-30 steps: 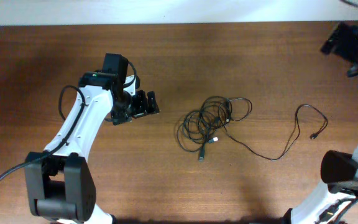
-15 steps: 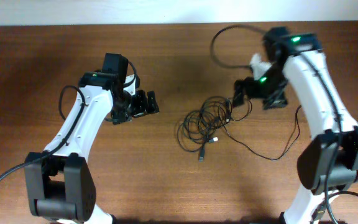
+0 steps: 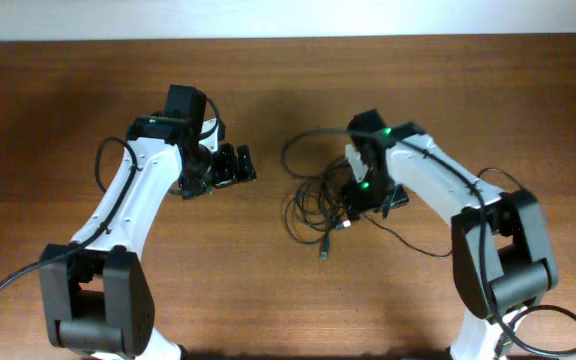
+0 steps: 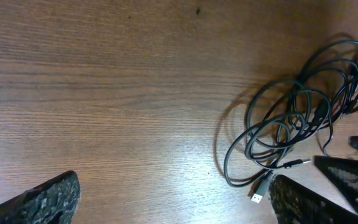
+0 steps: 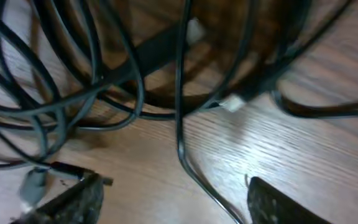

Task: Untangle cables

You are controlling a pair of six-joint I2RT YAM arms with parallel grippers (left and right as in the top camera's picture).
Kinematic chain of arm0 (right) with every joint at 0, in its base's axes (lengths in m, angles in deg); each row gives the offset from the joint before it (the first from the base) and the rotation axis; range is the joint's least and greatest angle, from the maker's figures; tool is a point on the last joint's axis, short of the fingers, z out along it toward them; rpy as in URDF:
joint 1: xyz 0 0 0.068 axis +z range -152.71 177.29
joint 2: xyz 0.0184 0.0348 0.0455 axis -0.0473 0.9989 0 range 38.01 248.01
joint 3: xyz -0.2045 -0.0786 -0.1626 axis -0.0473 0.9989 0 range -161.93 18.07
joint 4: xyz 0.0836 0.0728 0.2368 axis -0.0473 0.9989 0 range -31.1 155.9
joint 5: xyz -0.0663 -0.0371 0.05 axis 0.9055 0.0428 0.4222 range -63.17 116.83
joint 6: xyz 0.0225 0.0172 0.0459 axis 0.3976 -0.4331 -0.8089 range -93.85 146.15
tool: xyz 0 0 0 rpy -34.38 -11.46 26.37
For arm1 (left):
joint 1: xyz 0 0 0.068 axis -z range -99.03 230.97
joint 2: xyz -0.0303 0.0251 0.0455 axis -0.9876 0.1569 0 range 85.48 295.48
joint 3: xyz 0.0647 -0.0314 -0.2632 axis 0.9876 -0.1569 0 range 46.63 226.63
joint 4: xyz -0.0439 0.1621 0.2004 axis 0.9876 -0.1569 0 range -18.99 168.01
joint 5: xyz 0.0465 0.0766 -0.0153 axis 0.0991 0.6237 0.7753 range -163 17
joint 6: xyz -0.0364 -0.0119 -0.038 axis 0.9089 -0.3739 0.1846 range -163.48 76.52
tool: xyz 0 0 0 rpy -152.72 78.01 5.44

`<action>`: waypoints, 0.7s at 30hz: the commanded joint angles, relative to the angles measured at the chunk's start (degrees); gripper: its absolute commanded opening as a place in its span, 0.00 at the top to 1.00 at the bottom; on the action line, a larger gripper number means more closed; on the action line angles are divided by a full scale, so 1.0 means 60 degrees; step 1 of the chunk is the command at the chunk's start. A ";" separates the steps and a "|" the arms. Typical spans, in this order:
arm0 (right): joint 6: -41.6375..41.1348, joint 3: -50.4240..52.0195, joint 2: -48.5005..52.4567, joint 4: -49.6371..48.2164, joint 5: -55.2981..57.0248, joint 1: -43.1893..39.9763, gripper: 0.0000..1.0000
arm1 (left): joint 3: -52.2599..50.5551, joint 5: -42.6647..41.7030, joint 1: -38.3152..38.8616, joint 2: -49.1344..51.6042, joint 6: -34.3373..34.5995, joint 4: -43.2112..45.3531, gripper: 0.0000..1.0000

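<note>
Brown wood-grain table (image 3: 88, 80) carries the thin black cables (image 3: 318, 200), bunched into one loose knotted coil near its middle. A single strand trails off toward the right arm's side and ends in a small black plug (image 3: 508, 217). In the left wrist view a silver-tipped USB plug (image 4: 258, 196) lies at the coil's near edge.

The right gripper (image 3: 360, 195) sits low over the right side of the coil. Its wrist view shows the two dark fingers (image 5: 73, 199) standing apart, with one strand running down between them and no clamp on it. Whether either finger touches a cord I cannot tell.

The left gripper (image 3: 233, 165) hovers well apart from the coil, on its left. Its jaws are spread wide over bare wood and hold nothing.
</note>
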 commanded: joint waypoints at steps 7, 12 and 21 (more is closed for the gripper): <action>0.0080 0.0280 0.0015 -0.0175 0.0729 0.0095 0.47 | -0.0120 0.0047 0.0011 0.0051 -0.0080 0.0011 0.01; 0.0084 0.0346 0.0058 -0.0353 0.0729 0.0095 0.54 | -0.0120 0.0113 0.0011 0.0051 -0.0080 0.0011 0.01; 0.0080 0.0980 0.0058 -0.1326 0.0729 0.0095 0.86 | -0.0120 0.0113 0.0011 0.0051 -0.0084 0.0018 0.01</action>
